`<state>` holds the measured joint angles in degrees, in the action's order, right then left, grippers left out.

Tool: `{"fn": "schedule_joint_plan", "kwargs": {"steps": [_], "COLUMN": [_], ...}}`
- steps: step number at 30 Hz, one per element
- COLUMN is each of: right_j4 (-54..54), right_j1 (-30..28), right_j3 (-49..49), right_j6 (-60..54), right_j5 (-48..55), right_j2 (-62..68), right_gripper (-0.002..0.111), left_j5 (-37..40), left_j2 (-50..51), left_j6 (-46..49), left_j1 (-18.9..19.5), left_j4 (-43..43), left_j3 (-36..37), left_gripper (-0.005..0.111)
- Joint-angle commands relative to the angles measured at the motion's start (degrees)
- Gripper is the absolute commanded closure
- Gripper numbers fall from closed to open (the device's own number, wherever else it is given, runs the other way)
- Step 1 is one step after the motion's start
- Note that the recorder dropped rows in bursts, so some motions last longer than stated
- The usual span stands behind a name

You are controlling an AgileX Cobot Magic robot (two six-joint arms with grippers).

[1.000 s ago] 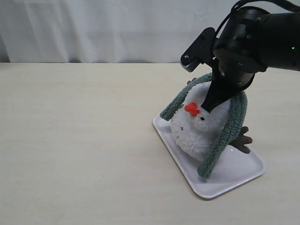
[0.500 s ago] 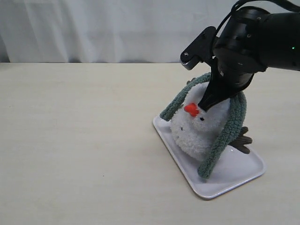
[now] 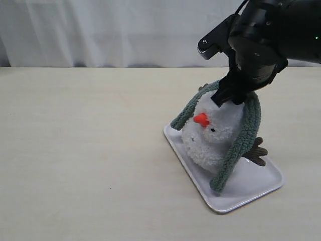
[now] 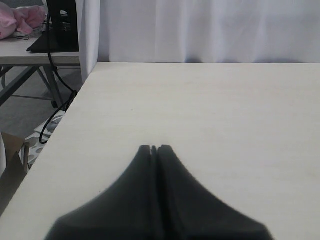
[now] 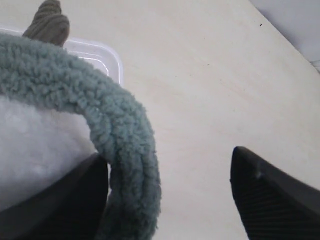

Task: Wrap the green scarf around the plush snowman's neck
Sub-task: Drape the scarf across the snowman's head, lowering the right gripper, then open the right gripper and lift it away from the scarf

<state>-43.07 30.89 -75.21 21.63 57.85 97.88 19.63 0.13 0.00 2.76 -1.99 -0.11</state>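
On white rectangular tray (image 3: 251, 187), fluffy white plush snowman (image 3: 213, 143) with fuzzy sage-green fleece scarf (image 3: 242, 138) draped over its head, ends hanging at both sides. Spread wide the right fingers (image 5: 270, 195), gripping nothing, one just beside scarf. Pressed together and empty the left fingers (image 4: 145, 170), above the table (image 4: 225, 110).

We find open worktop (image 3: 85, 150) from 7 to 11 o'clock of the snowman (image 3: 215, 134); the right pincer (image 3: 229, 97) hangs over its head at 12, scarf (image 3: 247, 129) drapes both flanks.

We see a sage-green scarf (image 3: 248, 133), a white snowman (image 3: 210, 143) with an orange-red nose (image 3: 201, 119) and brown arms (image 3: 256, 150), a white tray (image 3: 261, 182), and a plain pale-beige tabletop (image 3: 90, 150).
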Motion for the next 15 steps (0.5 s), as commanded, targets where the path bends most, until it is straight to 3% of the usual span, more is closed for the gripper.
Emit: {"fn": "schedule_joint_plan", "kwargs": {"steps": [1, 8, 15], "right_j4": [0.0, 0.6, 9.0], "right_j1": [-0.2, -0.2, -0.2], "right_j3": [-0.7, -2.0, -2.0], "right_j6": [0.5, 3.2, 1.4], "right_j5": [1.5, 2.0, -1.3], "right_j2": [0.0, -4.0, -10.3], "right_gripper": [0.042, 0.043, 0.053], "left_j5": [-0.7, -0.7, -0.7], "left_j2": [-0.1, -0.1, -0.1], "left_j6": [0.0, 0.0, 0.0], "left_j1": [-0.3, -0.3, -0.3], "left_j4": [-0.2, -0.2, -0.2], "left_j3": [0.1, 0.1, 0.1], "left_gripper": [0.107, 0.107, 0.107]}}
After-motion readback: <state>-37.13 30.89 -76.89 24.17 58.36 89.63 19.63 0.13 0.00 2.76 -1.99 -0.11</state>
